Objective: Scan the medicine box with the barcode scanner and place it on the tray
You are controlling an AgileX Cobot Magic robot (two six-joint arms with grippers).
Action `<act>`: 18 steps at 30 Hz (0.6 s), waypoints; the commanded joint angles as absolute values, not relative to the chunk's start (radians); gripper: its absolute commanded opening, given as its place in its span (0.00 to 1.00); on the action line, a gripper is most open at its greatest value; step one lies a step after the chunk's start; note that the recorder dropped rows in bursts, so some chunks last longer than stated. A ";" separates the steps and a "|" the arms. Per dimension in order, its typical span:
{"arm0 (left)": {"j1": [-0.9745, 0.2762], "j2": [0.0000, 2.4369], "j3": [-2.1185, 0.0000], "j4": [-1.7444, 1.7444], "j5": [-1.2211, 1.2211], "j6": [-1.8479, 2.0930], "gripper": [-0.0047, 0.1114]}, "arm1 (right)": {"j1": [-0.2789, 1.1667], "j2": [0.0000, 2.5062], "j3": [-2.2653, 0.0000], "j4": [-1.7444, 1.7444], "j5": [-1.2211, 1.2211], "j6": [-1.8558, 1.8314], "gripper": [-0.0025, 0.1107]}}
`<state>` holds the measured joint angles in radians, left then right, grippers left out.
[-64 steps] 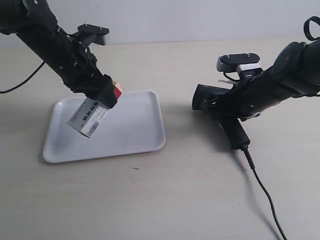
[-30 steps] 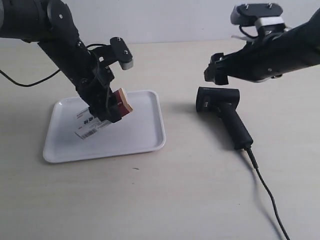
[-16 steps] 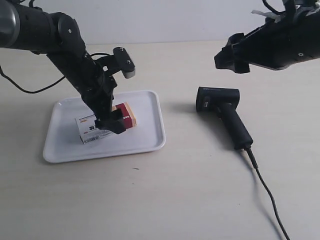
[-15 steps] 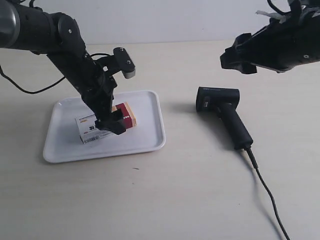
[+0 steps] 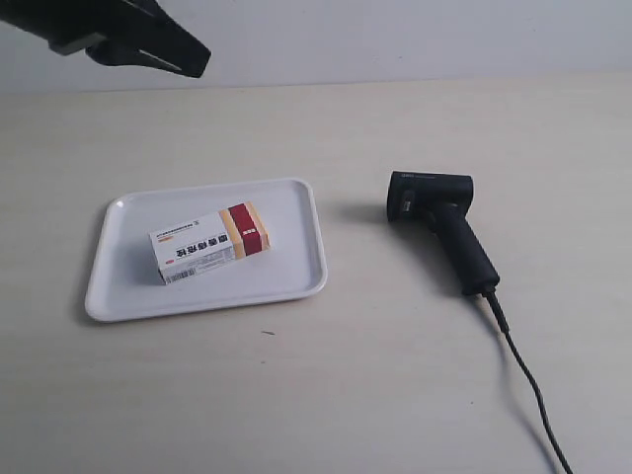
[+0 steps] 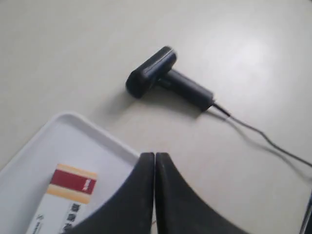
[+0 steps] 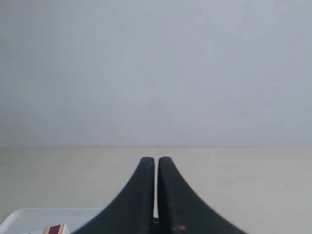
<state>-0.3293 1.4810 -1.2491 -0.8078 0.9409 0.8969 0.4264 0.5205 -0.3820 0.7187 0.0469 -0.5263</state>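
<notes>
Medicine box (image 5: 211, 243) flat on tray (image 5: 289, 277), clear of closed fingers (image 6: 146, 195).

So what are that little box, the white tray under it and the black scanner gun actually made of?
The medicine box looks like matte printed cardboard: sharp folded edges, flat printed faces. The tray seems to be smooth white plastic, with its rounded corners, moulded rim and soft sheen. The barcode scanner appears to be matte black plastic, possibly rubbery on the handle; its thin cable looks rubber-coated.

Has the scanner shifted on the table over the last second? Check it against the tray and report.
No. The scanner lies at the same spot and angle beside the tray, head toward the tray, handle and cable trailing away, exactly as it did a second ago.
</notes>
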 commanded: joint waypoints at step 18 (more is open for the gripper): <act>-0.326 0.087 -0.372 -1.051 0.539 1.198 0.06 | 0.425 0.418 -0.236 0.726 0.014 -0.495 0.05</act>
